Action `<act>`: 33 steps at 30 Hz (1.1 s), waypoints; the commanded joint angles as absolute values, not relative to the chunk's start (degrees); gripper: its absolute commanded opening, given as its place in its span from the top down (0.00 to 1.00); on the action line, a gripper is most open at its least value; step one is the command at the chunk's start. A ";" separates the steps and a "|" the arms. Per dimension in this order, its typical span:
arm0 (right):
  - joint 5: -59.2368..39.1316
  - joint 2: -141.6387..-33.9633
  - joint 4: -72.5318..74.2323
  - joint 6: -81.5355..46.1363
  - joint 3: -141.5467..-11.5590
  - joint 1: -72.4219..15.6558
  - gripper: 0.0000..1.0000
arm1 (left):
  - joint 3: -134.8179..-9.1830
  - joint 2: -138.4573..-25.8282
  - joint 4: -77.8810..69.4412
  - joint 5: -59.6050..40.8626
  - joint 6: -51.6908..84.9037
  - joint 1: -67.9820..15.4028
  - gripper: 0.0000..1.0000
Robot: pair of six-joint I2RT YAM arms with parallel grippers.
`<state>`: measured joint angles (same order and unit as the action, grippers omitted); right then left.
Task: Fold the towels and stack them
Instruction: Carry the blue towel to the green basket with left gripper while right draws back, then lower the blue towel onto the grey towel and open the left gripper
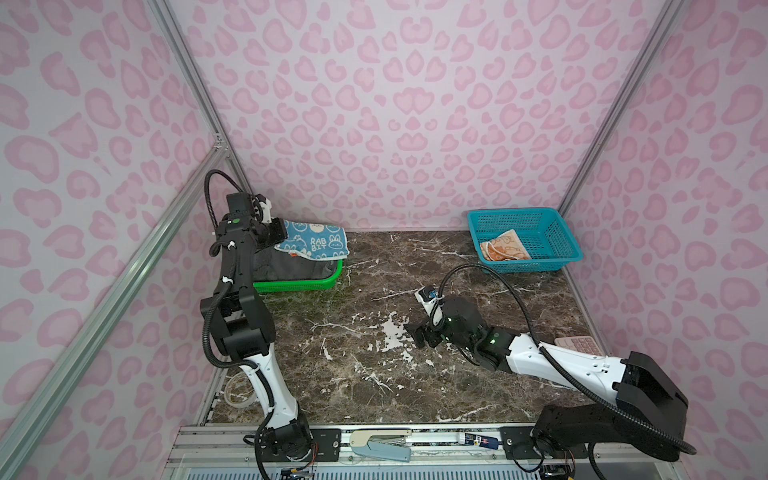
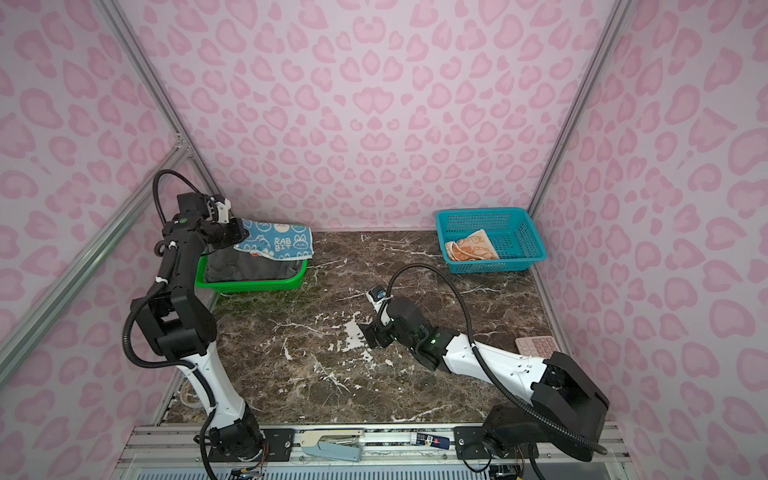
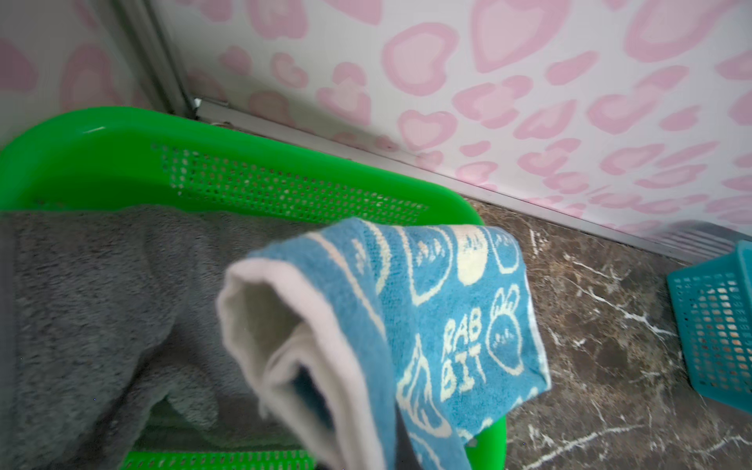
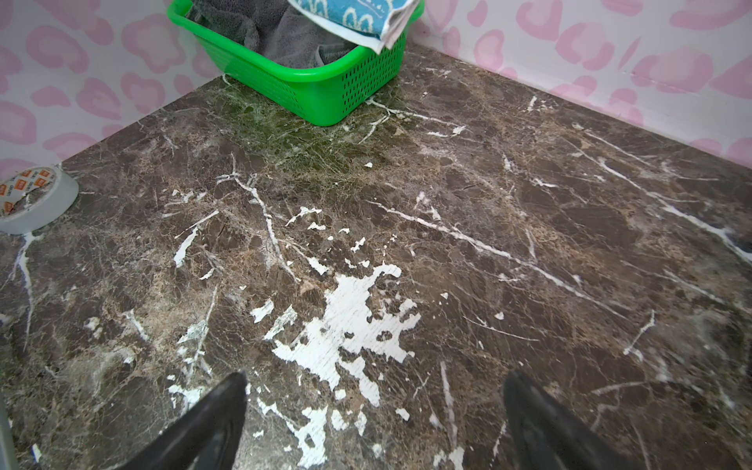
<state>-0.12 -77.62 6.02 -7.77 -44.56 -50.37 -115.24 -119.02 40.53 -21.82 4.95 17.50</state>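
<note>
Green basket (image 1: 299, 286), table (image 1: 374, 374) back-left corner, holding dark-grey towel (image 1: 291, 266); left gripper (image 1: 277, 235) pinching blue rabbit towel (image 1: 318, 243). Teal basket (image 1: 557, 249), back-right corner, holding orange-cream towel (image 1: 505, 249). Right gripper (image 1: 417, 334) hovering spread.

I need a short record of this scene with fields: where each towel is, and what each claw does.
blue towel: up over green basket, hanging past its rim
grey towel: inside green basket, below blue towel
orange towel: crumpled in teal basket
left claw: shut, apparently on blue towel's edge
right claw: open, empty, over table
</note>
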 commanded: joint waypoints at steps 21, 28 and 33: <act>-1.75 -81.04 6.20 -7.66 -47.35 -50.37 0.01 | -112.79 -118.67 37.98 -17.13 7.74 19.47 0.03; 0.91 -79.26 4.84 -5.58 -47.47 -50.37 0.01 | -105.83 -111.40 33.55 -19.94 8.03 17.61 0.03; 3.50 -78.23 2.00 -4.07 -48.47 -50.02 0.01 | -100.11 -106.40 32.03 -19.41 7.53 15.25 0.03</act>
<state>0.80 -78.52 4.05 -5.34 -47.88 -50.15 -102.17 -108.92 34.50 -18.94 7.77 16.05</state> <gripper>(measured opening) 0.986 0.971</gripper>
